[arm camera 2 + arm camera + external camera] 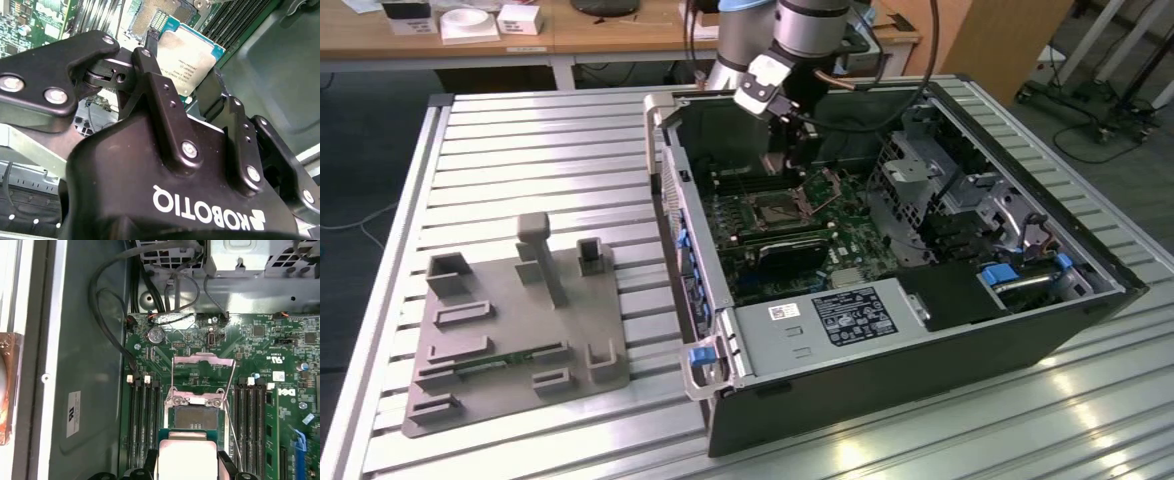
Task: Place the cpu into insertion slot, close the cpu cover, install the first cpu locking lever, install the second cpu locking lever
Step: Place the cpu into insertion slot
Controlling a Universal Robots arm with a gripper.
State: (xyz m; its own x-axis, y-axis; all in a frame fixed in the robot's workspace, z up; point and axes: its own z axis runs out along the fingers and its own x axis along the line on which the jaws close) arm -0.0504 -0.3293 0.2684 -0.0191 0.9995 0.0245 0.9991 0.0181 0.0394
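Observation:
My gripper (187, 469) is shut on the cpu (187, 456), a flat square chip with a silver-grey top pinched at two opposite edges between black fingers (149, 464). In the second wrist view the cpu (192, 57) shows its green edge beyond the gripper (184, 65). The chip hangs just short of the insertion slot (195, 419), whose dark square is bare. The cpu cover (202, 359) stands raised at the slot's far side. In the exterior view the gripper (783, 145) reaches down into the open case above the insertion slot (775, 211).
Long black memory slots (145, 420) (250, 415) flank the socket. Black cables (107, 315) run along the case wall. The open computer case (720, 400) holds a drive cage (947, 190) and a white-labelled box (854, 315). A grey fixture (520, 320) lies at the exterior view's left.

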